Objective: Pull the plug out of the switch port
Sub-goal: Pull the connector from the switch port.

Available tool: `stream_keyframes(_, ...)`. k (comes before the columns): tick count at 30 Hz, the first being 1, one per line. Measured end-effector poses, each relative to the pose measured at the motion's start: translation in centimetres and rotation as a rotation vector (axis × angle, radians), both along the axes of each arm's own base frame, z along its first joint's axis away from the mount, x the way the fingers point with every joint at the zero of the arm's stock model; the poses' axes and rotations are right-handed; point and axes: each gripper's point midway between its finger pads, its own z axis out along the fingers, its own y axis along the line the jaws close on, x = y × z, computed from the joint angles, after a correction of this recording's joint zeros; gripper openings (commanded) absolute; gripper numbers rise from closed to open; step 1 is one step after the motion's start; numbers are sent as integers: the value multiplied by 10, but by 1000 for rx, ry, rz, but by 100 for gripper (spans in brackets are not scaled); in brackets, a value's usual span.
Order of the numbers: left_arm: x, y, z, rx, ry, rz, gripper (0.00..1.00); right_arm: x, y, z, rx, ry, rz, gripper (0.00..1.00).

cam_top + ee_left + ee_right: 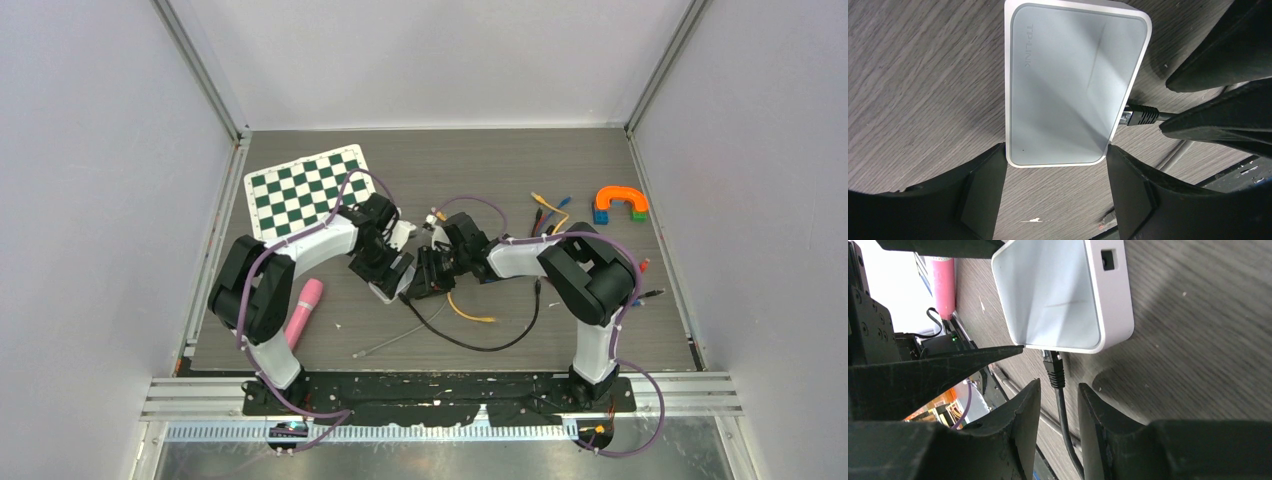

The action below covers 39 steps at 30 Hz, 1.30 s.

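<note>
Two pairs of fingers, one switch, one plug, all gathered at the middle of the worktop (500, 160).

Item 1. Switch (1073, 85): white box, lying flat. Its near end sits between the left fingers (983, 195), one pad against each corner. They look clamped on it as a brace, though the overlap is slight.

Item 2. Plug (1054, 367): black boot with a clear tip, just ahead of the right fingers (1020, 425). The tip is at the mouth of a port in the switch's side wall and is seated, as far as can be seen.

Item 3. Black cable (1064, 420): runs from the plug back through the gap between the right fingers. They stand narrowly parted, one on each side of the cable with space on both sides, and grip nothing.

Item 4. Sundries, well apart from both pairs: pink cylinder (304, 312), chequered board (305, 190), yellow lead (470, 312), orange block (621, 201).

Status, as judged.
- Done: the switch is braced, and the right fingers are lined up astride the cable just behind the plug.
- Outstanding: closing on the boot or cable, releasing any latch (none is visible from here), and drawing the plug straight back out of the port while the left fingers keep the box from following.
- The extraction itself has not begun.
</note>
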Motion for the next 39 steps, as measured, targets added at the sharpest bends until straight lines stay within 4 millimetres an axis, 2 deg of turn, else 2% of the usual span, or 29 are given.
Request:
stream_keyframes(5,0,0,0,0,5,-1,64,7,7,-4,25,0,-22,40)
stream_keyframes(9,0,0,0,0,6,-3,77,8,11,-4,47,14,-30,40)
stream_keyframes(12,0,0,0,-1,5,-5,81,8,13,-5,52,20,-34,41)
stream_keyframes(28,-5,-1,-3,38,-10,-25,87,10,17,-4,72,21,-47,41)
stream_keyframes(33,-6,0,-5,56,-16,-32,83,10,17,-4,76,19,-48,41)
stream_keyframes(39,-6,2,-7,68,-18,-33,70,10,18,-4,82,21,-48,41)
